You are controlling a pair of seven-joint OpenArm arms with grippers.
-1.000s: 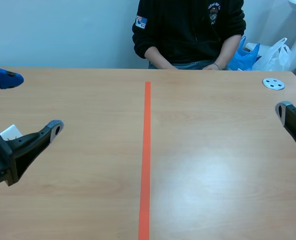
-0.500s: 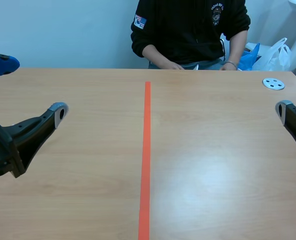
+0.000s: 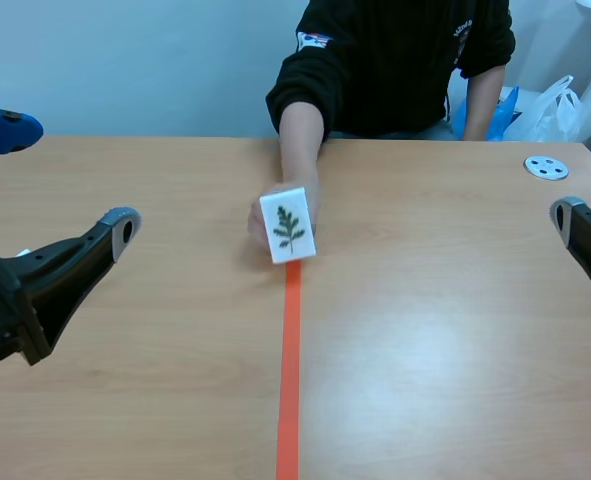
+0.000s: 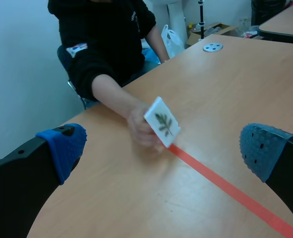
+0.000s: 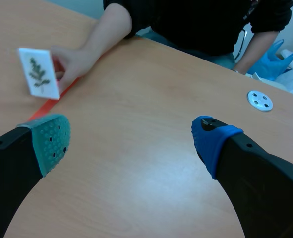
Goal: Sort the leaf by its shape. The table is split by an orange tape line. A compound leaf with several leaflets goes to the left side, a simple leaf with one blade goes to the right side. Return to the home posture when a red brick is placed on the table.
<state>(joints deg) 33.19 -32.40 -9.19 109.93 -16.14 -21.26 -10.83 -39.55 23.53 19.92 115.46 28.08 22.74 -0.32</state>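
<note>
- The wooden table [image 3: 455, 350] fills most of the scene view and is cut off by the lower and side edges of the frame.
- A person [image 3: 405, 60] in a black top is seated at the top centre. The head is cut off by the upper edge, and one forearm drops out of sight behind the far table edge.
- The left gripper [image 3: 67, 177] is seen at the left edge of the scene, its fingers spread wide with nothing between them. Most of its arm is cut off by the frame.
- The right gripper [image 5: 131, 140] is shown wide apart and empty in its own wrist view. In the scene only one finger is visible, at the right edge.
- The orange tape line [image 3: 289, 380] runs from the bottom centre up the middle. Its far end is hidden behind the card.
- A white bag [image 3: 550, 105] and a blue one [image 3: 485, 115] are partly hidden behind the person at the upper right.
- The white card [image 3: 287, 225] is held tilted just above the centre of the frame, over the far end of the tape line. Whether it touches the table cannot be told.
- The person's hand [image 3: 266, 218] grips the card and is largely hidden behind it.
- A small white disc [image 3: 546, 167] lies at the upper right, well apart from the card.
- The green leaf [image 3: 289, 229] printed on the card appears divided into several leaflets, but it is too small for finer detail.
</note>
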